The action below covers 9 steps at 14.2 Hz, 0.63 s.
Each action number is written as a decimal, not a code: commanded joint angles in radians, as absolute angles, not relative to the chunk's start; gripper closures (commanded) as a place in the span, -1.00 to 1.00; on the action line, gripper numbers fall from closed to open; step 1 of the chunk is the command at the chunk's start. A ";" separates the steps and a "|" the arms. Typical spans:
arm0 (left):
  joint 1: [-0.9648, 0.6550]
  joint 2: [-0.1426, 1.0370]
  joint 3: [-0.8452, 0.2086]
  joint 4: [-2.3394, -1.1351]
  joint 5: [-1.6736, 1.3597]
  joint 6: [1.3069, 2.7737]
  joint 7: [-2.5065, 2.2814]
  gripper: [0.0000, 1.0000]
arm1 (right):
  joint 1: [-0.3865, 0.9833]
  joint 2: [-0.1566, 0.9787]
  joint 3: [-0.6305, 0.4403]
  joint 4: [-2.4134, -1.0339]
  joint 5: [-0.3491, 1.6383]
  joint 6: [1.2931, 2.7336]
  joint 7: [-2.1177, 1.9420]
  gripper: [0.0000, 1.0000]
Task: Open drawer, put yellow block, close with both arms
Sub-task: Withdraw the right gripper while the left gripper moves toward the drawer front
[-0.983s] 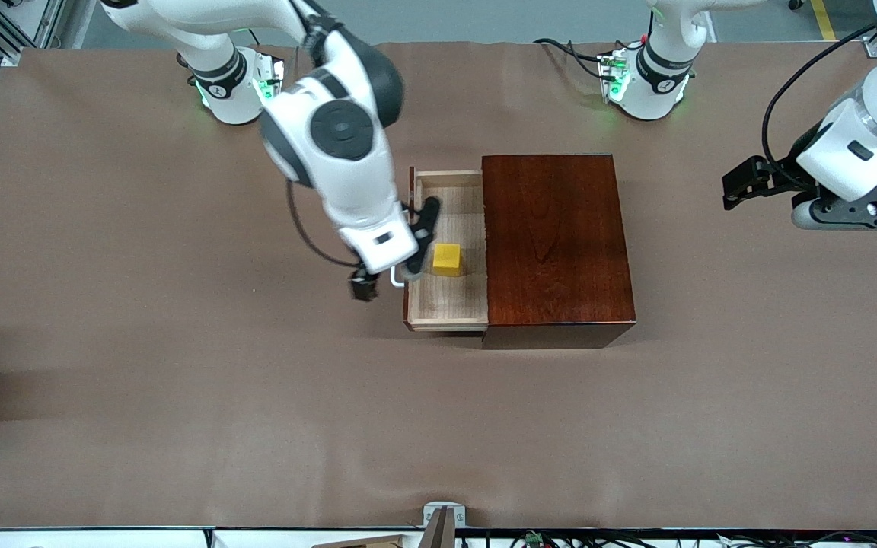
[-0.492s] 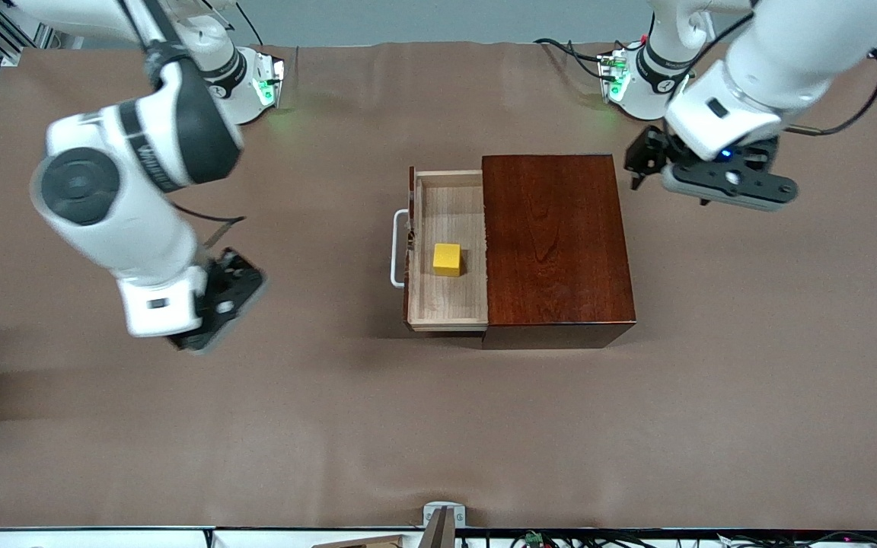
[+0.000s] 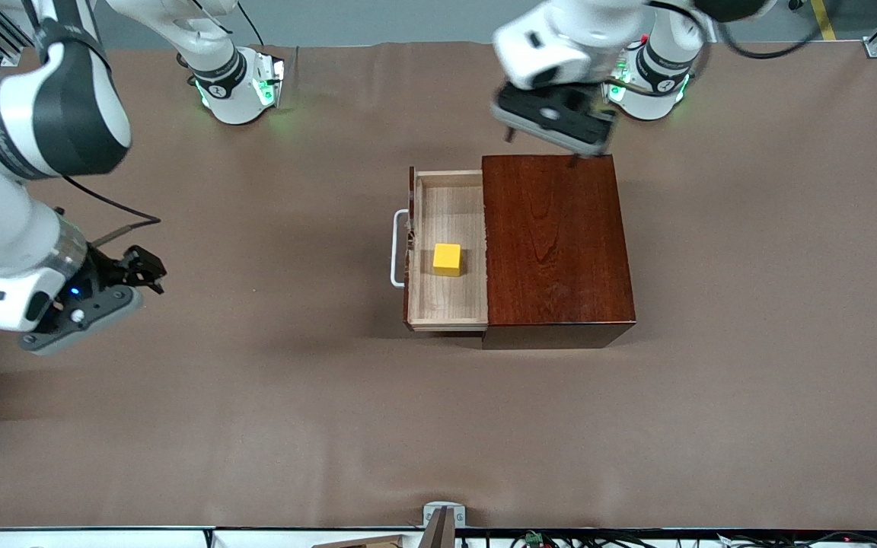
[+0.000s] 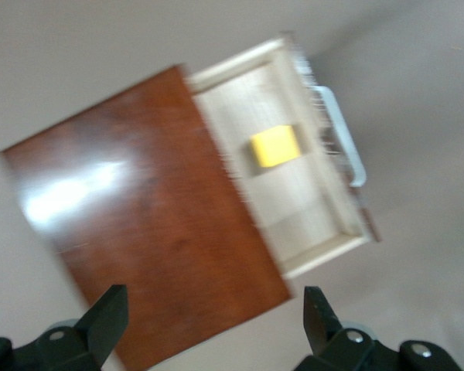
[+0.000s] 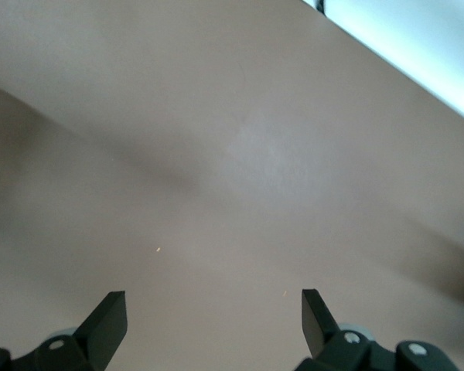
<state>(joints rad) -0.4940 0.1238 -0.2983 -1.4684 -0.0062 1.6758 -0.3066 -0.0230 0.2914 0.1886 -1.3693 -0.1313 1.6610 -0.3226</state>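
Status: 2 of 3 steps look done. The drawer [image 3: 448, 251] is pulled out of the mahogany box [image 3: 556, 247] toward the right arm's end of the table, and the yellow block [image 3: 447, 259] sits on its pale floor, about midway along, about halfway between the box's edge and the drawer front. Closing is left.

The left gripper [image 3: 553, 125] hangs over the box's edge nearest the bases, fingers spread wide with nothing between them in the left wrist view [image 4: 209, 328]. The right gripper [image 3: 130, 270] is over bare table, well apart from the white handle [image 3: 397, 249], fingers likewise released.

Clearance: the table [image 3: 271, 426] in front of the handle is unobstructed, so a push path is judged free. The block lies below the drawer rim and should clear the box opening.
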 commanded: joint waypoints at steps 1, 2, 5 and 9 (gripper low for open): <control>-0.624 0.208 -0.293 -1.439 0.014 1.774 -0.354 -1.00 | -0.113 0.186 0.209 -1.434 -0.060 1.602 -0.258 -1.00; -0.673 0.234 -0.288 -1.436 0.026 1.811 -0.377 -1.00 | -0.124 0.163 0.201 -1.436 -0.049 1.573 -0.252 -1.00; -0.712 0.365 -0.295 -1.363 0.034 1.882 -0.295 -1.00 | -0.101 0.098 0.115 -1.436 -0.048 1.488 -0.197 -1.00; -0.770 0.553 -0.282 -1.272 0.040 2.030 0.136 -1.00 | -0.045 0.043 0.052 -1.436 -0.048 1.414 -0.059 -1.00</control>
<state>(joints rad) -0.7472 0.4501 -0.2925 -1.3613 0.0196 1.9831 -0.0299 -0.0853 0.0940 0.0796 -1.3928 -0.0581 1.4250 -0.1380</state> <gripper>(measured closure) 0.000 0.000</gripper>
